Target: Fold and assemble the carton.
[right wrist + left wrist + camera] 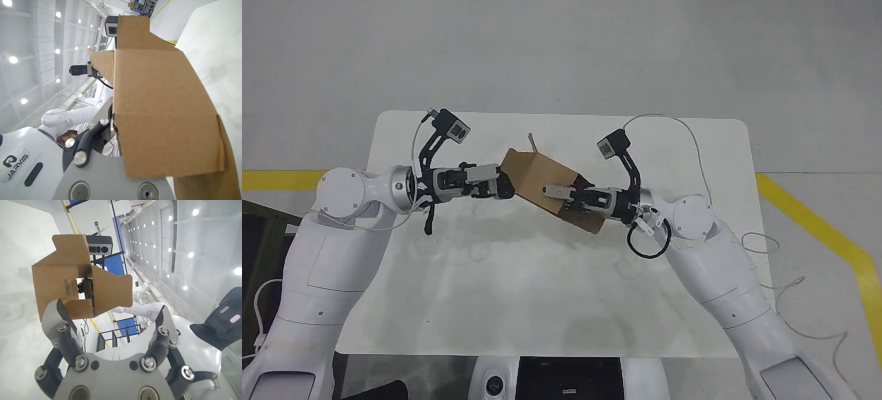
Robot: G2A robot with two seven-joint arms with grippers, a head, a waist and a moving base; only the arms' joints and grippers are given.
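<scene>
Top view: right gripper pinches the cardboard carton
Left gripper spread; carton seems light and bendy, best held by a side wall

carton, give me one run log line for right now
carton: partly folded, flaps open, held over table | right hand: shut on carton | left hand: open, by its other end

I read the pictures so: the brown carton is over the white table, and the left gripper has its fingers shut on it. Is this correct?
Not quite. The left wrist view shows the left gripper with its fingers open, wide apart, facing the carton. The carton is indeed over the white table.
</scene>
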